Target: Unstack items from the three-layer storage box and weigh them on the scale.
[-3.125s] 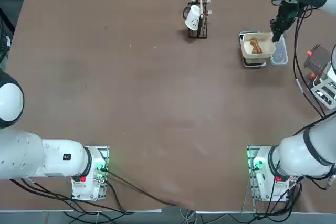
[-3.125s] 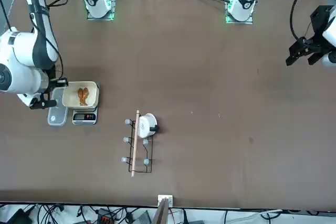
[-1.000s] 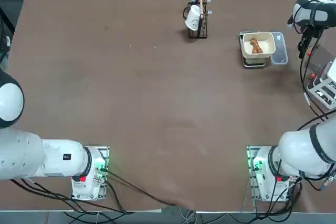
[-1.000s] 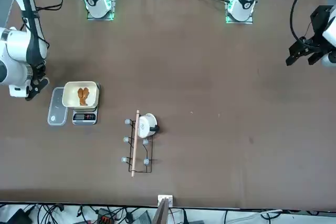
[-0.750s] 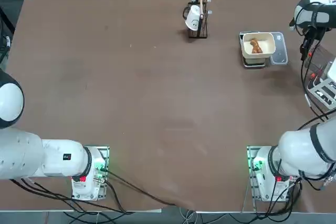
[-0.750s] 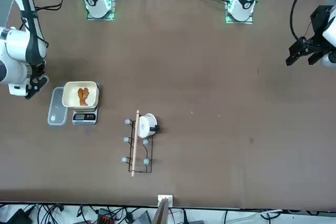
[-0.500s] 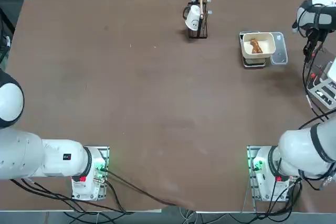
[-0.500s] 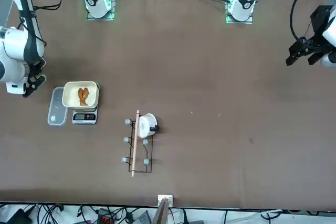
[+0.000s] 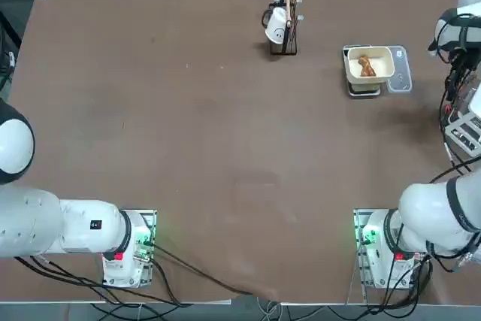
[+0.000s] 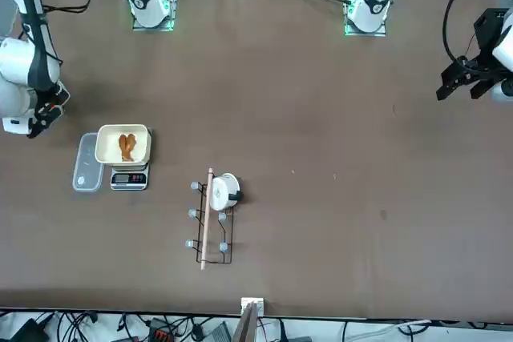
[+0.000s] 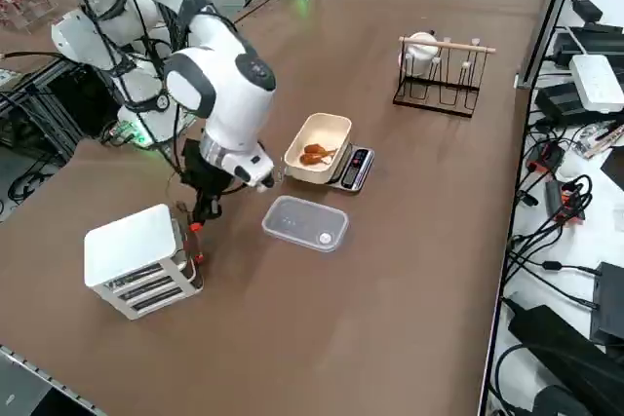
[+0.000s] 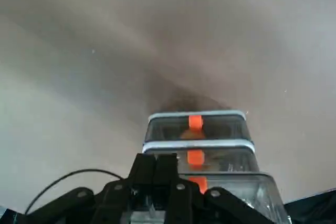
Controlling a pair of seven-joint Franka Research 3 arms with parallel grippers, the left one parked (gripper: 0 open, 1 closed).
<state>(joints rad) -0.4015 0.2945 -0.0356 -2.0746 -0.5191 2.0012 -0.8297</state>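
In the right side view the three-layer storage box [image 11: 141,260] stands nearest, at the lower left of the frame on the brown tabletop [image 11: 419,270], its white top flat and its drawer fronts facing right. Just above it, left of centre, the right gripper [image 11: 207,209] hangs pointing down beside the box's upper right corner, fingers pressed together and holding nothing. In the wrist view the same closed gripper [image 12: 160,174] sits over the box's three stacked clear drawers [image 12: 197,153], each with an orange tab. Right of the gripper, near the frame's centre, lies a translucent container lid [image 11: 305,223] flat on the tabletop. Beyond it, the scale [image 11: 351,169] carries a cream tray [image 11: 336,129] with the brown item [image 11: 314,154] inside. Farthest, at the upper right, a dark cup stand [image 11: 441,75] holds a white cup [image 11: 421,47].
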